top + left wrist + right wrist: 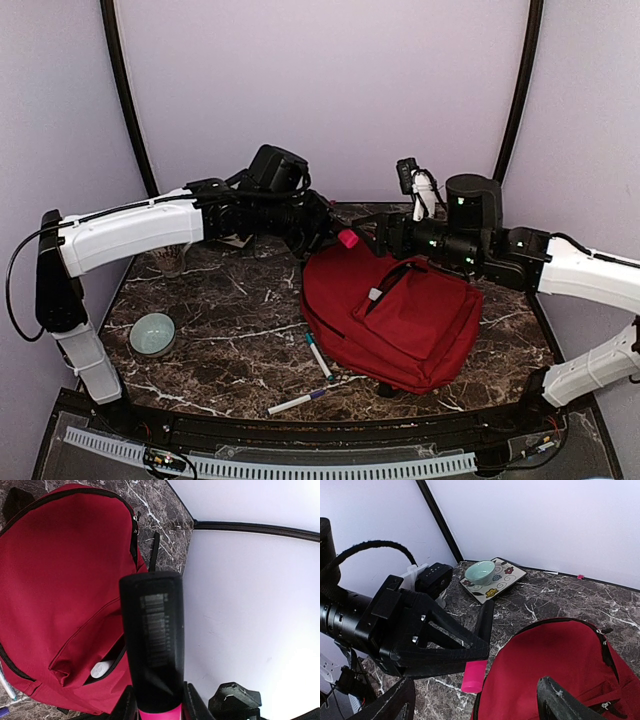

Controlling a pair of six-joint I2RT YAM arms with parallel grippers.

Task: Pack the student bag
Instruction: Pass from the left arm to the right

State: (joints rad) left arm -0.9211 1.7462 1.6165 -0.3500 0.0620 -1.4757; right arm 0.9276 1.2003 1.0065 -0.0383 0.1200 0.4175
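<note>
Left end effector [336,236] holds a pink-tipped object [348,239] over the far edge of the student bag [410,320]

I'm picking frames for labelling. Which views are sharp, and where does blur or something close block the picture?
Top view: even, soft light, backpack clear. Left wrist view: the held black stick sits close, blurred, hiding the middle; backpack behind is sharp. Right wrist view: bowl and plate sharp; its own fingers dark, soft.

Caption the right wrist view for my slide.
Left pincer holds a pink-ended tube beside the red backpack; bowl on floral plate behind.
</note>
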